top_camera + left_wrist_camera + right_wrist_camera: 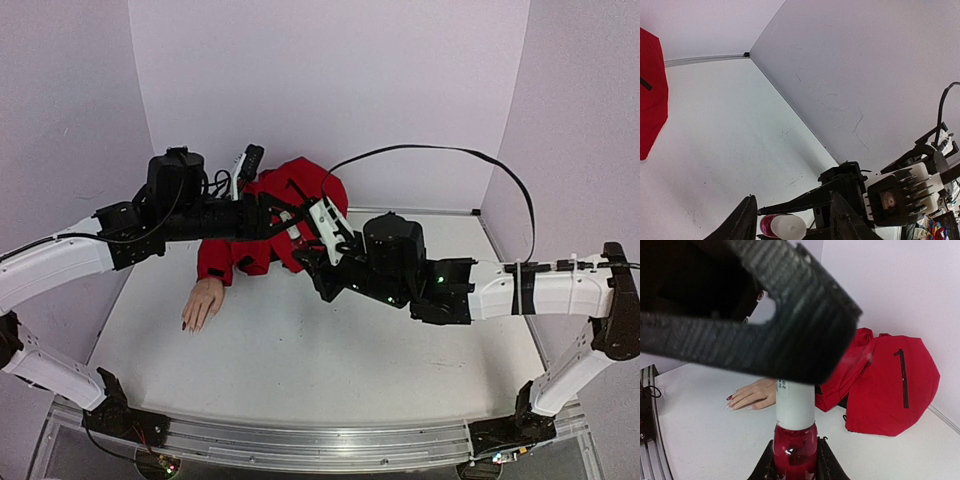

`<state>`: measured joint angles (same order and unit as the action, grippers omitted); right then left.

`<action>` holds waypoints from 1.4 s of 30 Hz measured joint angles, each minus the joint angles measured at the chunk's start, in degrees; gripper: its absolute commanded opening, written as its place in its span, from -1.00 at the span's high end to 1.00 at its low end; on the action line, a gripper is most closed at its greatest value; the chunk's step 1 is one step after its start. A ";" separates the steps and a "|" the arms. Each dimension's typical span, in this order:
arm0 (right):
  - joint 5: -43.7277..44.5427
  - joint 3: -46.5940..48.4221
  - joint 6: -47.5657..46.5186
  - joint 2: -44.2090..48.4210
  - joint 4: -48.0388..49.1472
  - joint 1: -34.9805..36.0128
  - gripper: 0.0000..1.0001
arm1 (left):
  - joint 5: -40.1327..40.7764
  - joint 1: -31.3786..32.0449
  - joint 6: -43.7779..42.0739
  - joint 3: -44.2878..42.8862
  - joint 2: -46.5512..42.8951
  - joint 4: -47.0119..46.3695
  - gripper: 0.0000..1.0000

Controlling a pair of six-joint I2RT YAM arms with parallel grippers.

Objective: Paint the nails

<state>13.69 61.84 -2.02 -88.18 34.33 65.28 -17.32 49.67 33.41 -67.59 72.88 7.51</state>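
my right gripper (796, 467) is closed tight on the polish bottle (795, 447), clamping the glass low down and holding it upright. the left gripper (792, 205) sits just above it, jaws part open and straddling the white cap (788, 226); i see a gap beside the cap, so i judge it is not gripped. the cap is on the bottle, which shows pink-red polish filling much of the glass. no brush is out, and one nail is already painted, so i reckon the others are left to do. the nails (729, 398) are on the mannequin hand (754, 394), well apart beyond the right gripper and to its left, flat on the table (705, 440). one nail looks red; the others look unpainted.
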 measured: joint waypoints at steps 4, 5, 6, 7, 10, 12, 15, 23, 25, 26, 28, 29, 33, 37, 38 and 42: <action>0.92 0.46 -0.37 -0.02 0.07 0.44 1.00 | 0.00 0.00 0.26 -0.22 1.09 0.09 0.33; 0.96 0.55 -0.37 -0.02 0.07 0.46 1.00 | -0.04 0.00 0.22 -0.22 1.31 0.11 0.49; 0.96 0.68 -0.37 -0.02 0.04 0.55 1.00 | -0.13 0.00 0.26 -0.22 1.46 0.11 0.62; 0.94 0.76 -0.37 -0.02 0.11 0.55 1.00 | -0.33 0.00 0.31 -0.22 1.55 0.15 0.71; 0.76 0.79 -0.09 0.00 -0.11 0.55 1.00 | -0.02 -0.20 -0.94 -0.24 1.55 0.50 0.92; -0.15 0.79 0.09 0.00 -0.09 0.42 1.00 | -0.61 -0.44 -1.62 -0.24 1.55 0.57 0.95; -3.30 0.76 0.74 0.55 -0.74 -0.20 1.00 | -3.06 -0.70 -3.69 -0.26 1.55 0.57 0.97; -42.58 -0.63 9.57 6.82 -2.80 -8.33 1.00 | -29.70 -1.99 -18.27 -4.39 3.02 -0.66 1.00; -54.45 -0.63 14.01 6.91 -0.61 -8.61 1.00 | -39.47 -1.31 -23.08 -4.90 2.86 -1.55 1.00; -59.32 -0.63 16.20 6.78 0.70 -8.35 1.00 | -43.50 -0.63 -24.96 -5.25 2.84 -1.84 1.00; -65.42 -0.66 19.43 6.60 2.91 -7.67 1.00 | -48.85 0.81 -27.71 -5.68 2.91 -2.82 1.00; -67.65 -0.74 21.03 6.60 4.09 -7.13 1.00 | -50.93 1.53 -28.94 -5.90 2.91 -3.30 1.00; -69.79 -1.64 22.86 6.60 6.80 -6.10 1.00 | -53.42 3.02 -31.34 -5.90 2.91 -4.50 0.49; -67.08 -2.99 17.62 7.26 7.10 -6.40 1.00 | -52.41 3.28 -29.42 -4.46 1.57 -3.98 -0.36; -65.13 -3.48 15.52 7.76 6.27 -6.47 1.00 | -50.45 3.32 -28.76 -3.37 0.15 -3.72 -0.48; -54.86 -4.52 9.49 9.25 3.23 -6.58 1.00 | -36.57 3.17 -27.02 0.59 -6.80 -1.25 -0.68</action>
<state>-41.17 57.32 7.46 -78.94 37.56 58.70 -53.89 52.84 6.39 -67.00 66.08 6.26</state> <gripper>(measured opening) 0.210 0.792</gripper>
